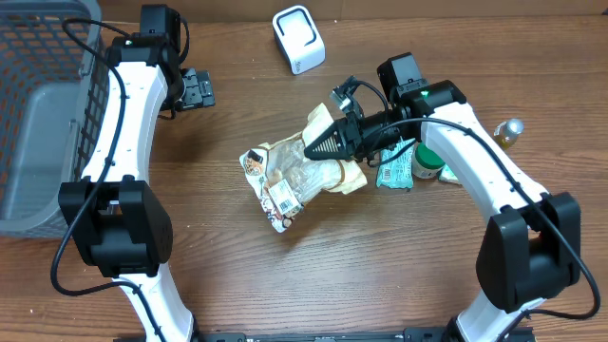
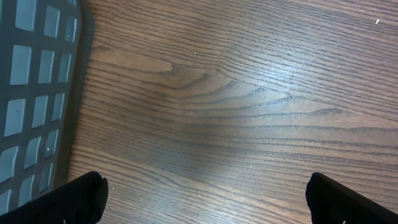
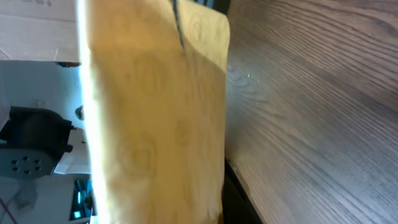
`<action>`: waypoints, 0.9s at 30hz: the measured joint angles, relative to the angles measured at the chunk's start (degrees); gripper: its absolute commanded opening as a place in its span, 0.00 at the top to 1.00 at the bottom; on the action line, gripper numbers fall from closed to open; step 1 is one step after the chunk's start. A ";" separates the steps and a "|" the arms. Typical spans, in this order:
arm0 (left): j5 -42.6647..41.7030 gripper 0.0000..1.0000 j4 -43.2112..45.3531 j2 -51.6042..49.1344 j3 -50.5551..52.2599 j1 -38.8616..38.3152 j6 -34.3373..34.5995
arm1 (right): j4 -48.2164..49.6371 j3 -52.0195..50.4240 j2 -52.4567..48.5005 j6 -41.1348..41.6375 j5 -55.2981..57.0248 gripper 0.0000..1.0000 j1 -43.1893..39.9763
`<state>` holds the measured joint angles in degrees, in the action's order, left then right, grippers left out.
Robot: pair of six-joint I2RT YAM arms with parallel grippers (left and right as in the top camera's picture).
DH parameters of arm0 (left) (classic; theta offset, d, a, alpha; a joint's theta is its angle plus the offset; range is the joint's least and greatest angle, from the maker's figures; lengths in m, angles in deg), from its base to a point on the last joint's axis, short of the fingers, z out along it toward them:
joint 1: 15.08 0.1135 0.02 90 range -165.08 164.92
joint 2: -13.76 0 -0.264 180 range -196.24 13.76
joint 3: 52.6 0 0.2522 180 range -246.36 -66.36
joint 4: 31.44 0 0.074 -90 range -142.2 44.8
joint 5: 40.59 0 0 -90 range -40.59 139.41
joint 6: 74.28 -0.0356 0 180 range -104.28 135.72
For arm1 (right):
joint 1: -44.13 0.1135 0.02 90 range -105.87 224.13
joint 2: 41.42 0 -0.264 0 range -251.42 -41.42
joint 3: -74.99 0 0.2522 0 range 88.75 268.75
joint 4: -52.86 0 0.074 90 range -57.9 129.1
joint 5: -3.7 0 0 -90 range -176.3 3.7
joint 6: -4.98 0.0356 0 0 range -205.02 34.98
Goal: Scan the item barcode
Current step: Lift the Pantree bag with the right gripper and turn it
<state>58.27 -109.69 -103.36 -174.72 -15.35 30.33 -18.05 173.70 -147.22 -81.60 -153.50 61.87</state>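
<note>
Worktop (image 1: pixel 380 275) of brown wood carries everything, with a grey mesh basket (image 1: pixel 28 171) at its left edge. The left arm reaches along the basket's side, its end effector (image 1: pixel 195 88) with fingers spread wide and nothing between them; its own camera shows only bare wood and the basket wall. The right end effector (image 1: pixel 323 142) is near the middle, clamped on one end of a tan snack bag (image 1: pixel 299 176), whose wrapper fills most of the right wrist view. The bag's long axis runs on a slant from that grip toward the near left, and its white barcode label (image 1: pixel 283 198) sits face up at the end away from the fingers. The white scanner (image 1: pixel 298 39) stands beyond the bag, toward the far edge and well apart from it, roughly midway between the two arms. Since the right arm has the bag, the coming move probably means carrying it away from the robot and turning the label toward the scanner's window; which way that window faces I cannot tell. A green packet (image 1: pixel 397 171) and a small jar (image 1: pixel 429 163) lie under the right arm.
</note>
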 measured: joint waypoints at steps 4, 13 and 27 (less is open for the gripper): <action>0.00 0.01 -0.02 0.00 0.00 0.00 0.02 | -4.98 0.02 1.60 -2.16 -0.09 0.96 -0.07; 0.00 0.00 -0.02 0.00 0.00 0.00 0.02 | -11.80 0.02 9.05 -5.70 3.74 0.96 -0.11; 0.00 0.00 -0.02 0.00 0.00 0.00 0.00 | -12.31 0.02 11.89 -6.29 5.14 0.96 -0.13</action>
<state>58.27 -109.71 -103.36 -174.72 -15.35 30.33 -30.35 173.72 -135.33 -87.90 -148.37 61.74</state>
